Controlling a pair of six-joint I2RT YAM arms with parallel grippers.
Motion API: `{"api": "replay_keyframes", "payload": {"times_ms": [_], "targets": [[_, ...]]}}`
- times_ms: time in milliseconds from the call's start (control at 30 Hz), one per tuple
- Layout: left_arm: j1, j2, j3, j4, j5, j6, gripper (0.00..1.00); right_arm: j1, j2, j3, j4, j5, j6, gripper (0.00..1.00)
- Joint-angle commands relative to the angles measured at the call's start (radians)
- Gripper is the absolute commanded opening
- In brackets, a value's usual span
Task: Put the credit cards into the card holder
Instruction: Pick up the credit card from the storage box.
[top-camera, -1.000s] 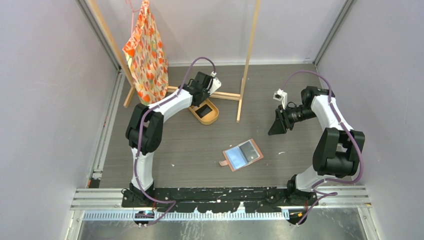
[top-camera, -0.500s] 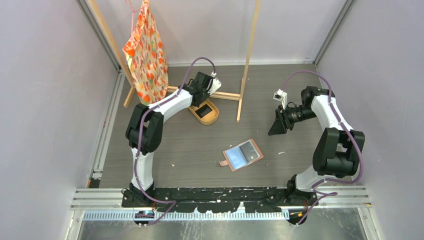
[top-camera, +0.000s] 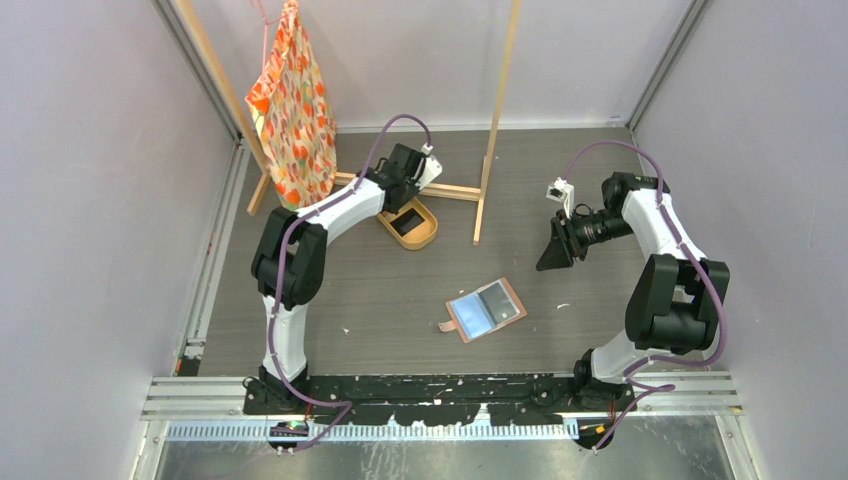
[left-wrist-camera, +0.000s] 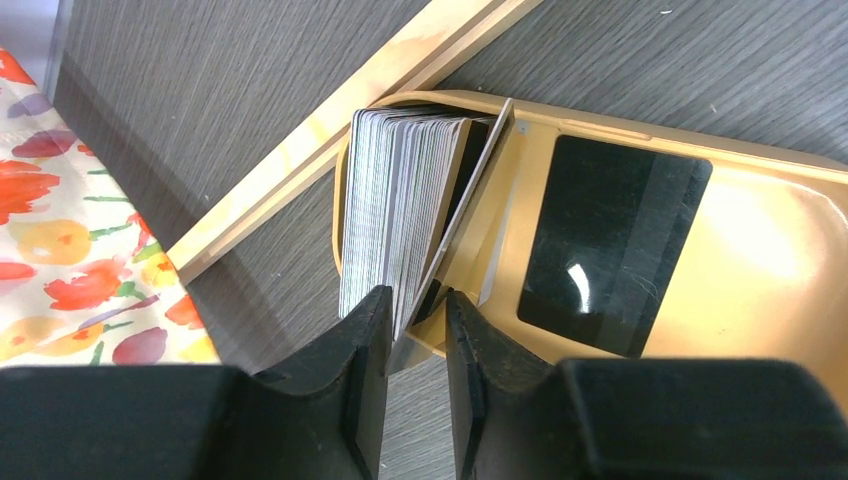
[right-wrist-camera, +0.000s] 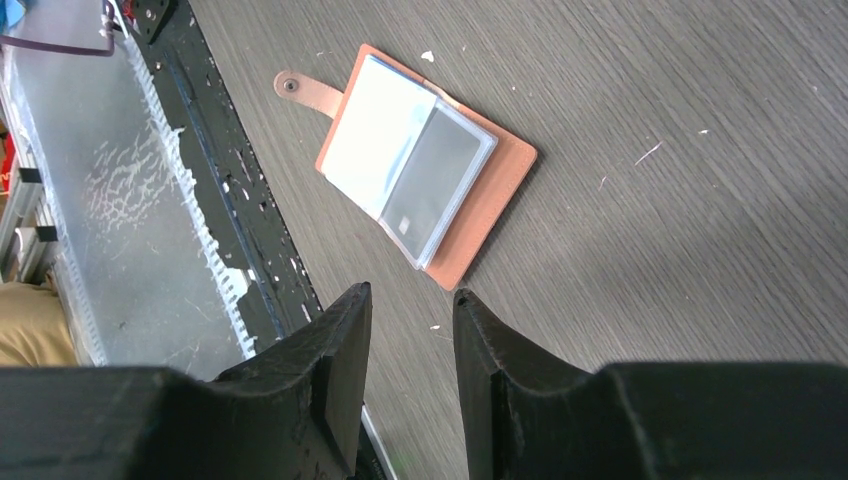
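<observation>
Across the last second nothing visibly shifts in the overhead view: both arms sit in the same poses and the card holder (top-camera: 486, 309) lies in the same spot, so the task is paused at the pick, not advancing. The left gripper (left-wrist-camera: 415, 340) is down at the end of the tan tray (left-wrist-camera: 780, 250), where the stack of credit cards (left-wrist-camera: 395, 210) stands on edge. One card (left-wrist-camera: 465, 205) leans away from the stack, its lower end between the fingers. The jaws stand narrow with a slim gap, seemingly wider than the card, so it looks straddled and not yet clamped. A black card (left-wrist-camera: 610, 245) lies flat on the tray floor beside the stack. The right gripper (right-wrist-camera: 412, 330) hangs above the table (right-wrist-camera: 650, 150) with a modest gap between its fingers and nothing in them. It looks down at the card holder, which lies open and flat, its glossy pockets up, well apart from the tray. No loose card lies in or on the holder, so every card is likely yet to be moved. The stillness probably means the left fingers are about to close.
</observation>
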Motion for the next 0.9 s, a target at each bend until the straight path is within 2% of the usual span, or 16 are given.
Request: {"api": "replay_keyframes", "payload": {"times_ms": [0,200,300,867], "targets": [[0.001,-0.024,0.018,0.033,-0.031,0.011,0.29,0.004,0.005,0.035,-0.025,-0.029,-0.032,0.41],[0.001,-0.028,0.01,0.046,-0.046,0.01,0.29,0.006,0.01,0.037,-0.036,-0.03,-0.04,0.41],[0.001,-0.03,0.008,0.049,-0.047,0.009,0.22,0.008,0.013,0.039,-0.039,-0.03,-0.043,0.41],[-0.015,-0.105,-0.065,0.14,-0.065,0.021,0.22,0.014,0.022,0.043,-0.056,-0.03,-0.06,0.41]]}}
